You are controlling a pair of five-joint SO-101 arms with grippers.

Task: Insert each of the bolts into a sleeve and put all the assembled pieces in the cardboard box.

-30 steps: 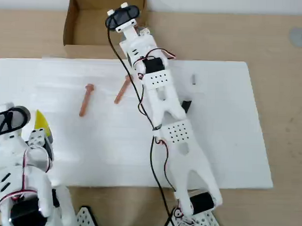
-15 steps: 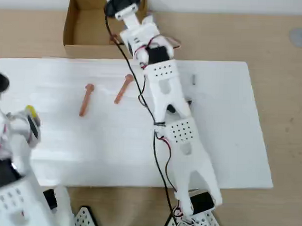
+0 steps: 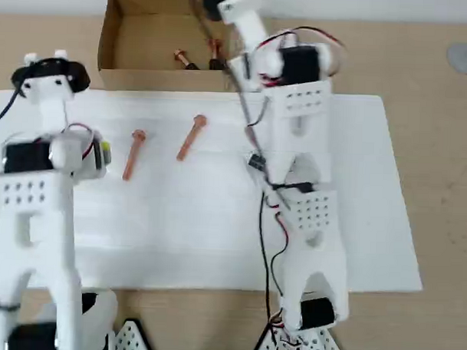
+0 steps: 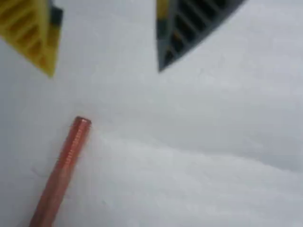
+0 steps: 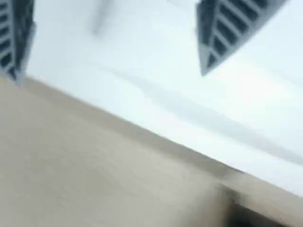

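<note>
Two more to go, judging by how things lie. Loose on the white foam sheet [image 3: 371, 195] and near each other: one copper-coloured round-headed bolt [image 3: 134, 154] and a second copper bolt [image 3: 191, 137], both with heads toward the open brown cardboard box [image 3: 108, 40]. Resting inside that box, against its near wall: two copper pieces with dark ends [image 3: 185, 60], taken for bolts already sleeved.

Low over the sheet, near the round-headed bolt: left gripper [image 4: 105, 71], yellow and black fingers spread wide with nothing between them. Bolt's threaded end just short of the gap and off to one side, not yet lined up. Over the line where the sheet meets the tan wooden table [image 5: 71, 179]: right gripper [image 5: 111, 75], dark ribbed fingers likewise parted and empty.

Step in hand, by this reading: picking up the next loose bolt with the left arm.

Next move, as a judgement: shift sideways to bring the shank between the fingers. Then come down, pinch at mid-shank and lift with the threaded end free. That should leave room for a sleeve from the right side. Slim, round shank, so likely to roll under an off-centre pinch.
</note>
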